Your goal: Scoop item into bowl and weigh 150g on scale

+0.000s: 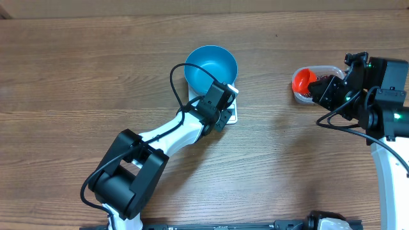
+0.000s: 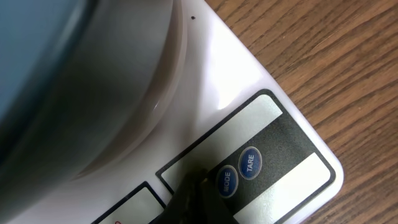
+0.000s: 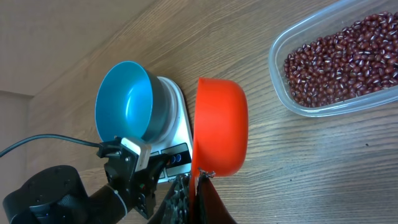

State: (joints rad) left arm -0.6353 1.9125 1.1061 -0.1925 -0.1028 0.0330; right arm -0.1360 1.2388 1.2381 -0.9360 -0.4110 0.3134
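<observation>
Bowl [image 1: 211,66], teal-blue, stands on the white scale [image 1: 233,114] at mid-table in the overhead view. The left arm reaches up from the near edge. The left gripper [image 1: 223,116] is over the scale's near right corner, and the view is too small to judge its jaws. At the far right a clear tub [image 1: 332,68] holds the red-brown beans [image 1: 307,94]. The right gripper [image 1: 315,86] holds an orange scoop [image 1: 302,79] over the tub's left end. No writing is legible.

Left wrist view: scale [image 2: 211,74] fills the frame, with the bowl [image 2: 37,56] blurred at upper left. The dark panel carries two blue buttons, "MODE" [image 2: 227,182] and "TARE" [image 2: 250,163]. The left gripper [image 2: 191,199] has its fingers closed to one dark tip, on the panel just left of MODE. Wood table [image 2: 336,56] shows at right.

Right wrist view: right gripper [image 3: 196,193] is clamped on the handle of the scoop [image 3: 221,124], which is tipped on its side. Beans [image 3: 342,53] lie in the tub [image 3: 280,93] at upper right. Bowl [image 3: 124,102] sits on the scale [image 3: 180,127] at left. The panel print is too small to read.
</observation>
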